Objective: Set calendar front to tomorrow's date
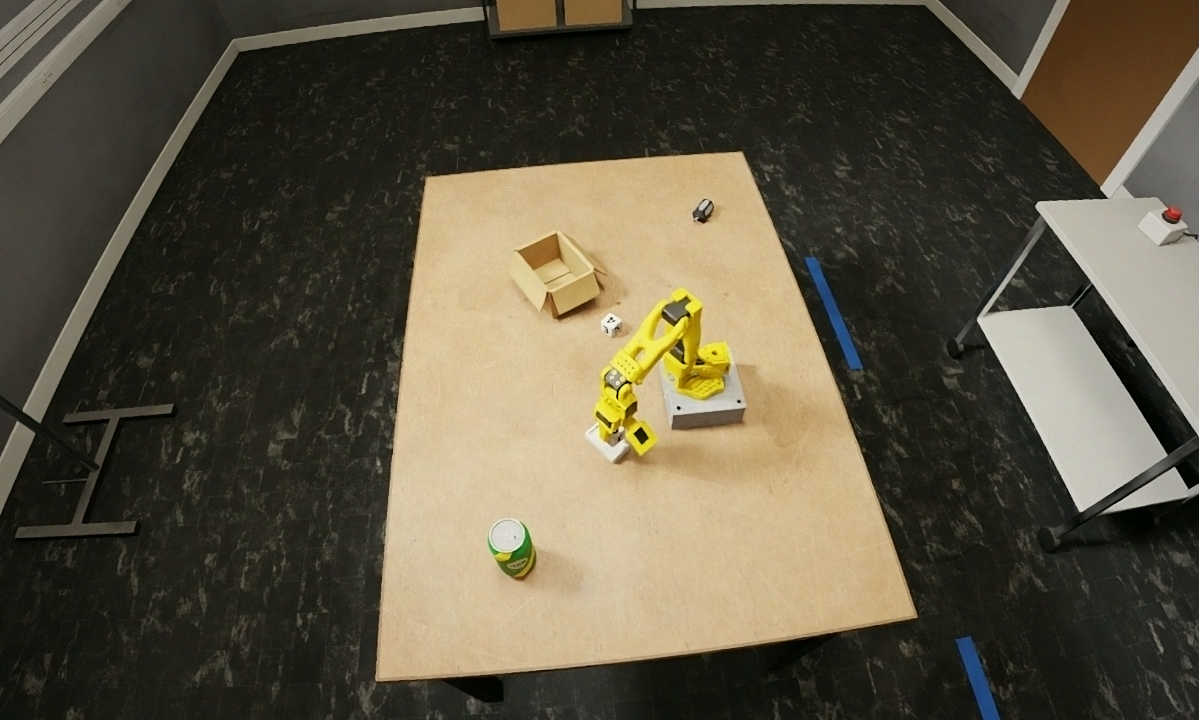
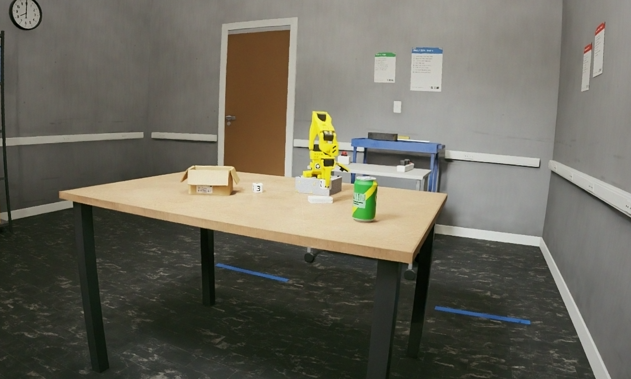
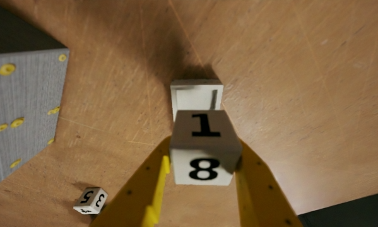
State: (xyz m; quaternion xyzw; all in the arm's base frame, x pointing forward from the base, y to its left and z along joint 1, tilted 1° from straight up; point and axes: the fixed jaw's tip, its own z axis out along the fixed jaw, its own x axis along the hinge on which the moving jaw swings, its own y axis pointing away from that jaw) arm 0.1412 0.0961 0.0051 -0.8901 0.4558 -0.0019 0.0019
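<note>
Going left to right across the top view, you have a green and yellow metal drink can (image 1: 512, 553) (image 2: 364, 200) standing upright, well apart from the gripper on its lower left. An open tan cardboard box (image 1: 576, 293) (image 2: 209, 177) sits beyond the gripper, towards the top of that view. The loose white cube with black digits (image 1: 610, 324) (image 2: 257, 188) (image 3: 91, 200) rests on the light wooden table (image 1: 460, 402) (image 2: 143, 198) (image 3: 302, 110), between the box and your gripper; the wrist view shows you its 5 and 3, and a third digit too foreshortened to read.

Your yellow gripper (image 1: 615, 437) (image 2: 324, 185) (image 3: 205, 157) is closed around the other white cube (image 2: 322, 183) (image 3: 205, 146), with 1 and 8 towards the wrist camera. Below it lies the shallow white rectangular tray (image 1: 616, 455) (image 2: 320, 199) (image 3: 196, 82). The held cube is raised above the tray, and neither cube sits in it. You cannot tell the month's name from these views.

To the gripper's right is the grey block base (image 1: 710, 416) (image 2: 303, 185) (image 3: 28, 88) under the yellow arm. A small black and grey object (image 1: 703, 210) lies well apart, to the gripper's upper right.
</note>
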